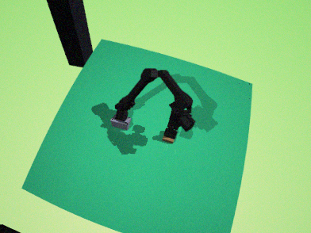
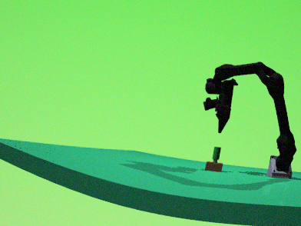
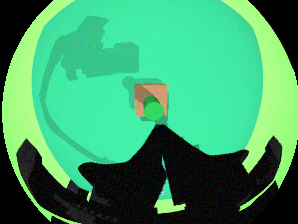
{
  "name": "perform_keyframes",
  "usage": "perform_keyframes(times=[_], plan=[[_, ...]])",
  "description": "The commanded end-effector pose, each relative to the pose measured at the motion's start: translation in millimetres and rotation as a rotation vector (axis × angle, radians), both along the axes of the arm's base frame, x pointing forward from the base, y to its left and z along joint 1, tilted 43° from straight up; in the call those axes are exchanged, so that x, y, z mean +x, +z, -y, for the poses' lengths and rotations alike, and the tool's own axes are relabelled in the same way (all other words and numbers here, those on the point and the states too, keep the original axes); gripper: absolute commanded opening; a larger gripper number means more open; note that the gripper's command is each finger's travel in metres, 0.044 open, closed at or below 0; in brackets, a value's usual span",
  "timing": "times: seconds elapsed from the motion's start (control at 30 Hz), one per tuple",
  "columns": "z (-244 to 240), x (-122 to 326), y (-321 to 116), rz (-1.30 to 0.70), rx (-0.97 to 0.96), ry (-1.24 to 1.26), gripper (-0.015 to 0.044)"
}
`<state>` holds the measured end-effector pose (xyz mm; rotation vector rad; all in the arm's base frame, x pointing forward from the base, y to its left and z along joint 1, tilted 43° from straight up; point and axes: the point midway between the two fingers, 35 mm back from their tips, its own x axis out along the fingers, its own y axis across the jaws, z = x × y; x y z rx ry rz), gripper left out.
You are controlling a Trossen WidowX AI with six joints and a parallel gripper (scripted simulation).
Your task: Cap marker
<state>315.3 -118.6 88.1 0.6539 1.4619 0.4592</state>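
Note:
The orange-brown holder block (image 1: 168,139) (image 2: 213,167) (image 3: 161,92) sits on the green table. The green cap (image 2: 216,153) (image 3: 153,111) is upright over the block, on top of the marker (image 2: 215,161), of which only a short, narrower dark part shows below the cap. Whether the cap is fully seated cannot be told. My gripper (image 2: 219,132) (image 3: 159,128) is shut and empty, pointing down. Its tips are a little above the cap, with a gap between them in the exterior view. In the top view the gripper hides the cap and marker.
The arm's grey base (image 1: 120,123) (image 2: 279,169) stands on the table (image 1: 131,186) (image 2: 115,173), to the left of the block in the top view. A dark post (image 1: 71,36) stands beyond the table's corner. The arm's shadow falls across the table.

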Motion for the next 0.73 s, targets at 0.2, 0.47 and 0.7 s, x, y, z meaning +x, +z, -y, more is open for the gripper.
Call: perform_keyframes(times=[0.2, 0.47, 0.7], plan=[[22.0, -5.8, 25.0, 0.005, -0.019, -0.028, 0.0079], [22.0, -5.8, 25.0, 0.005, -0.019, -0.028, 0.0289], [22.0, -5.8, 25.0, 0.005, -0.019, -0.028, 0.0440]])
